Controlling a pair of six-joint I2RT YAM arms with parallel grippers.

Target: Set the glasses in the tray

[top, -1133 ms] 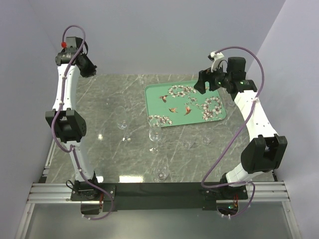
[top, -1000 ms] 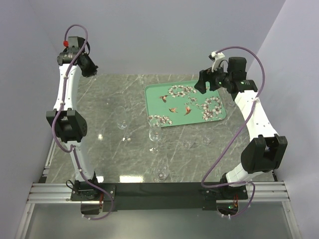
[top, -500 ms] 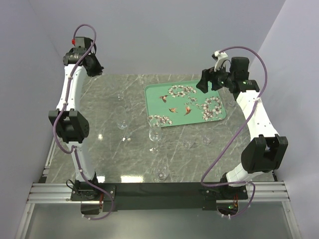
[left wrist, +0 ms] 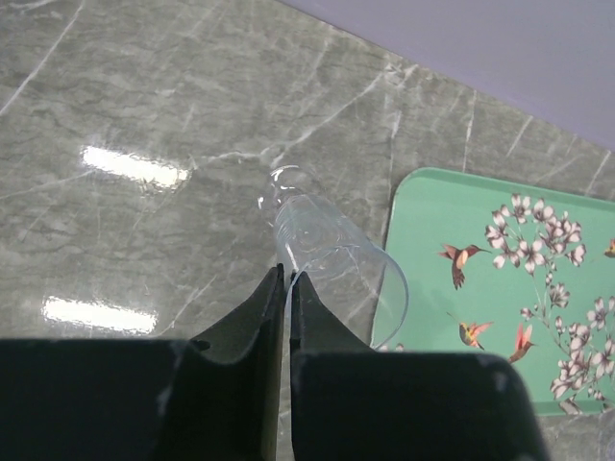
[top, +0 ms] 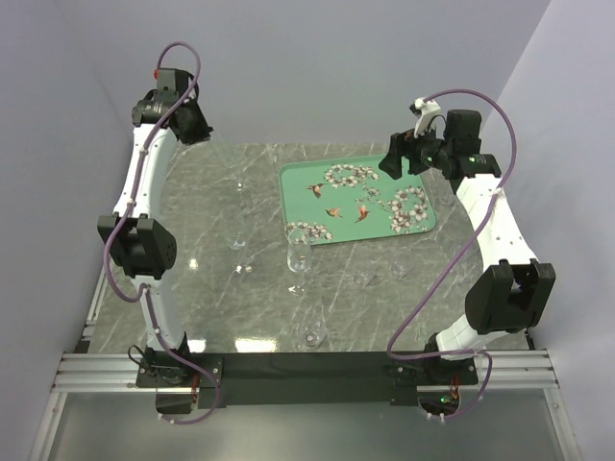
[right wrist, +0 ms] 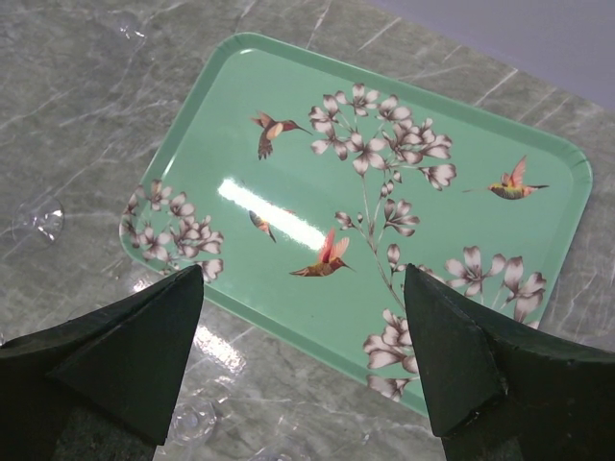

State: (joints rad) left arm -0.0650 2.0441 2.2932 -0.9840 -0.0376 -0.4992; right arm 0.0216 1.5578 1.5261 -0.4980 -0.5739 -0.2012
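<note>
Since the earlier frame the left tool [top: 204, 134] has swung up and right, toward the tray [top: 300, 206]. From above it hangs at the tray's 10 o'clock; its load is too faint to read. Loose glasses [top: 299, 257] stand on the counter [top: 192, 288] at the tray's 7 o'clock, none inside. Left wrist settles it: jaws pinched on the wall of a glass [left wrist: 327, 254], foot down, probably for an upright set-down; tray at 3 o'clock. Right wrist: right tool [right wrist: 303, 279] gapes empty over the bare tray, likely waiting its turn.
</note>
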